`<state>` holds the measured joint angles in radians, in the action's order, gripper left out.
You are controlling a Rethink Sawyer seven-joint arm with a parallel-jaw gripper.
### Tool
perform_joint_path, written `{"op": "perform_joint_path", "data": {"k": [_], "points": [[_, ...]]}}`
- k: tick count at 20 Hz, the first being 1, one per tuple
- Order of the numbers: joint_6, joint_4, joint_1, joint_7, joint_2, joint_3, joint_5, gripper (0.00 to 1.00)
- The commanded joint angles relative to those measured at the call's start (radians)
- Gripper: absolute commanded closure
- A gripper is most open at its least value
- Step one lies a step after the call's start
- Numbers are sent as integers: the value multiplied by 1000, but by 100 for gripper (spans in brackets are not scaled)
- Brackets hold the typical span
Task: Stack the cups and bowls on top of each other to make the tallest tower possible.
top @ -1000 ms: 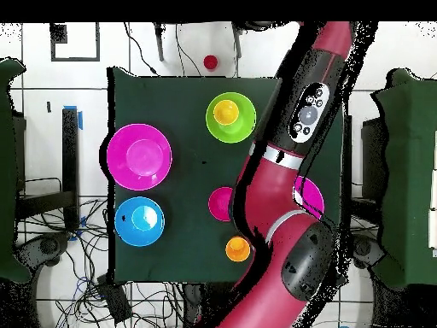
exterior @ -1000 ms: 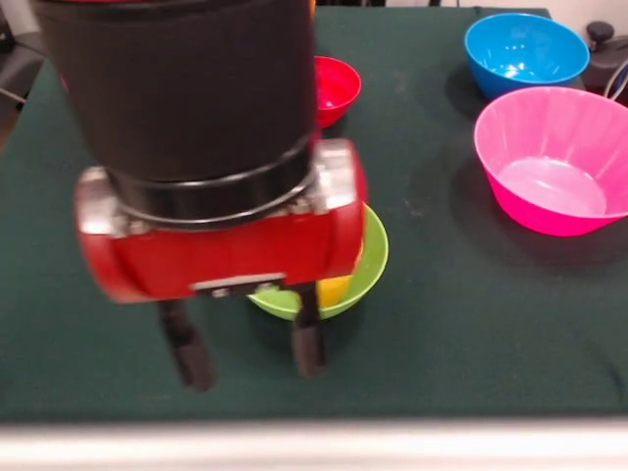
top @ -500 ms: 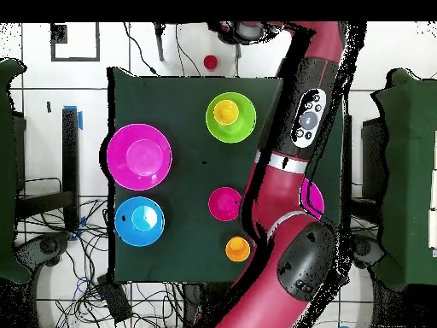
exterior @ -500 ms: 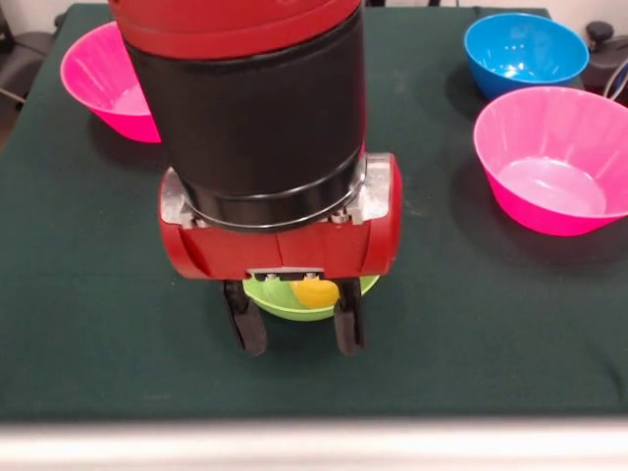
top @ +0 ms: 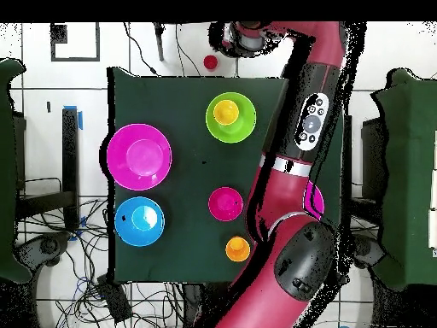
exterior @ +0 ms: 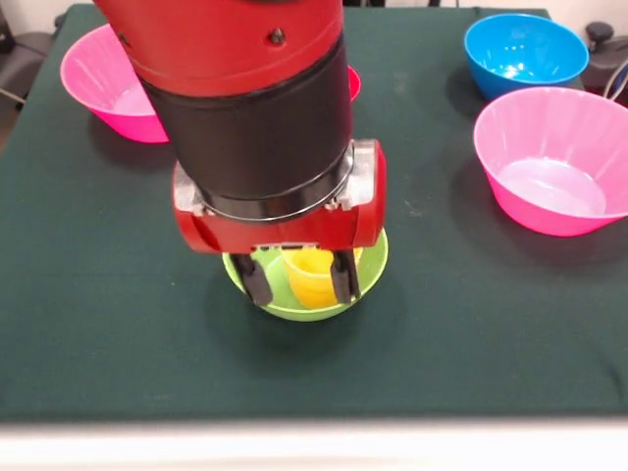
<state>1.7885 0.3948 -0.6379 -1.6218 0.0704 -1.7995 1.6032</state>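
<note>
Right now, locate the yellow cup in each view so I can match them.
Front view: yellow cup at lower centre, inside the lime-green bowl, between the gripper's jaws.
Overhead view: yellow cup at upper centre, in the same bowl.
Shared landmark: blue bowl.

A dark green table (exterior: 118,294) carries a lime-green bowl (exterior: 368,280), with two pink bowls (exterior: 559,162), a blue bowl (exterior: 520,49) and a crimson bowl (top: 225,203) behind it.

Pincer (exterior: 299,280) down, fingers apart
</note>
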Motion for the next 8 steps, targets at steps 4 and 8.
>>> {"op": "perform_joint_path", "data": {"k": [4, 8], "points": [[210, -73, 58, -102, -39, 204, -9, 0], [212, -77, 69, -115, -42, 224, -9, 0]]}}
